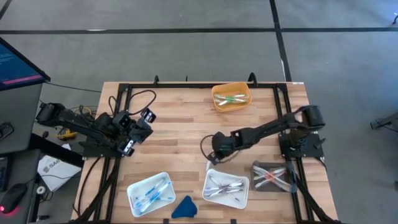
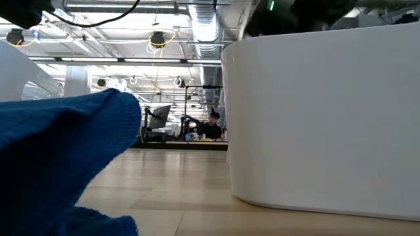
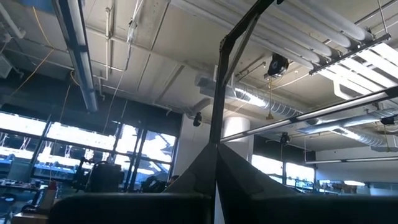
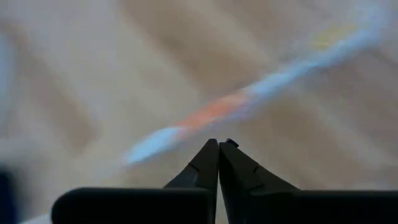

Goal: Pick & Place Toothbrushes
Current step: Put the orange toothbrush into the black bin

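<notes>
**Right hand down on a loose toothbrush near the middle of the desk**

The wooden desk [image 1: 180,134] carried four containers: an orange tray [image 1: 231,97] at the far side, two white trays [image 1: 151,193] [image 1: 226,188] along the near edge, and a clear bin [image 1: 273,176] at the near right, all holding toothbrushes. A blue cloth [image 1: 185,207] lay between the white trays.

The right arm reached from the right side toward the centre, its hand [image 1: 219,147] low over bare wood, just beyond the middle white tray. In its wrist view a single toothbrush [image 4: 249,96], white with an orange stretch, lay slantwise across the wood straight ahead of the fingertips [image 4: 210,155], which were pressed together with nothing visible between them. Whether they touched the brush could not be told; it seemed to lie just past the tips, its long axis crossing the line of the fingers. I judged the grip missed or not yet made.

The left hand [image 1: 127,130] waited at the left edge, fingers together and pointed upward, well apart from the brush. The right arm was clearly nearer. Nothing stood between hand and brush; the white tray rim was the closest obstacle.
</notes>
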